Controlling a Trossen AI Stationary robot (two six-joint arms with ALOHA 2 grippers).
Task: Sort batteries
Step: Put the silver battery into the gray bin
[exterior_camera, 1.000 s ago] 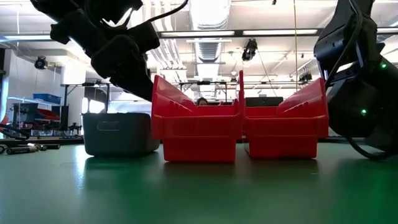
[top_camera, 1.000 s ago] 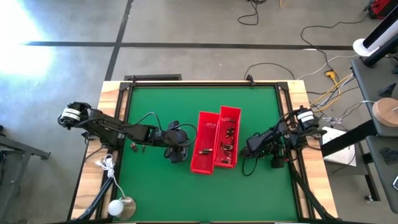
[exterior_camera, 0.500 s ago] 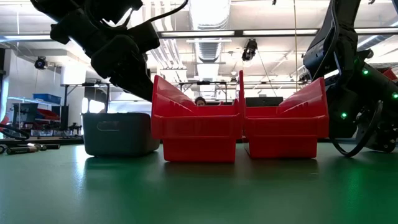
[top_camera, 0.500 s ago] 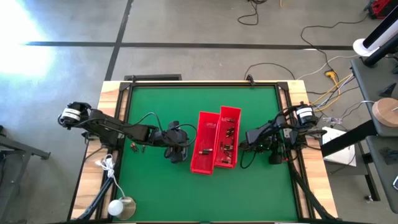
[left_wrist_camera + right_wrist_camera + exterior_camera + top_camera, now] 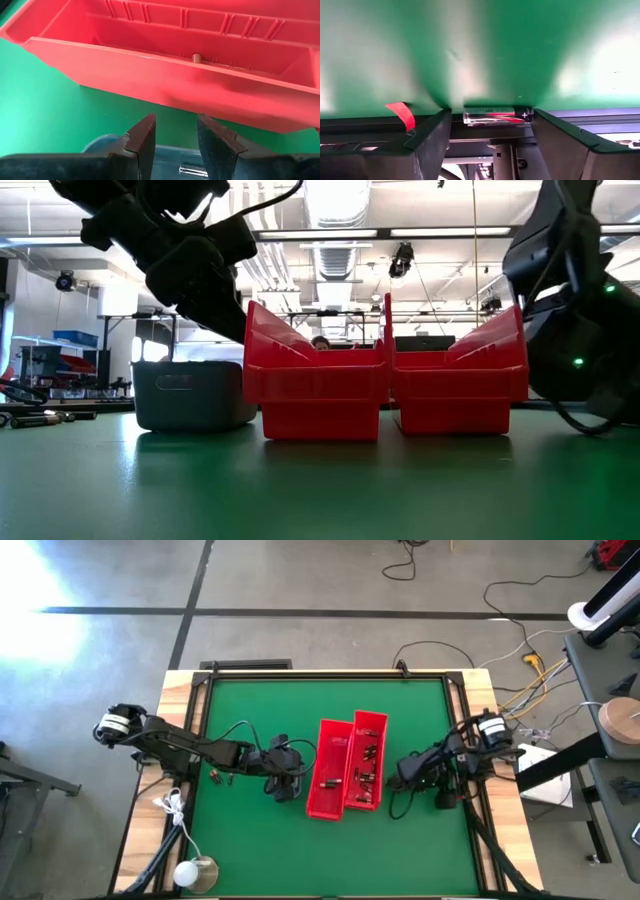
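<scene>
Right wrist view: a small dark silvery-red cylindrical battery (image 5: 498,115) is being clamped crosswise by the right claw (image 5: 490,131), at three o'clock of the long red plastic bins (image 5: 350,765), likely for dropping in.

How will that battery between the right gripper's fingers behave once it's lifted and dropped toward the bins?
The battery is a smooth, glossy cylinder, so it may slip or twist between the right gripper fingers, which touch only its ends. It looks rigid, unlikely to bend. Released on the green table, it would probably roll.
</scene>
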